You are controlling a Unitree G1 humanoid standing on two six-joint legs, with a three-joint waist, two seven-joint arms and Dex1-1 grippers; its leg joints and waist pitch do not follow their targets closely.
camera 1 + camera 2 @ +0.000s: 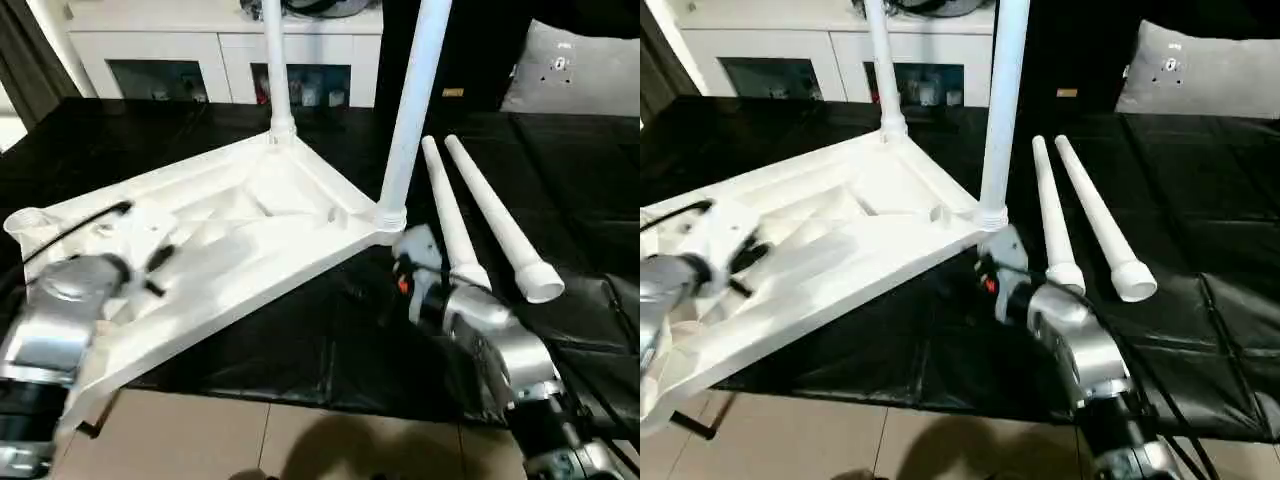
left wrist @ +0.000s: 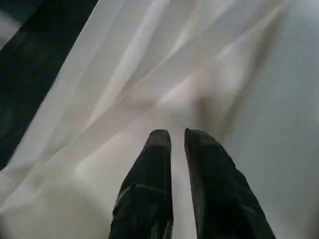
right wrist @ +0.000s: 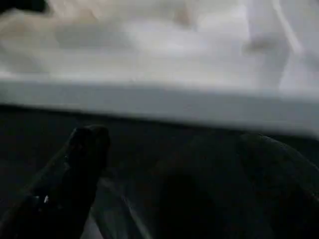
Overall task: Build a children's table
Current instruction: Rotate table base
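The table top [image 1: 250,230] lies upside down on the black sheet [image 1: 300,350], ribbed underside up, its near corner overhanging toward 7 o'clock. Two legs stand seated in sockets: one [image 1: 276,70] at the 12 o'clock corner, one [image 1: 410,110] at the 3 o'clock corner. Two loose legs [image 1: 455,215] [image 1: 500,225] lie side by side on the sheet at 3 o'clock, wide ends toward the robot.

The left gripper [image 2: 177,144] rests over the underside ribs, fingers nearly together with a narrow slit between them, holding nothing. The right gripper [image 3: 164,164] is low on the sheet beside the top's rim near the 3 o'clock corner; one finger [image 3: 82,149] shows well apart from the dark mass opposite, so it reads as spread wide and empty.

Step in hand, by judgement: take hold of the table top. Do it well: get a firm grip on the top with both grippers before moving it.

Hidden: the seated legs' upper ends are cut off. The near socket is behind the left forearm [image 1: 60,300]. Whether the right gripper touches the rim cannot be told.
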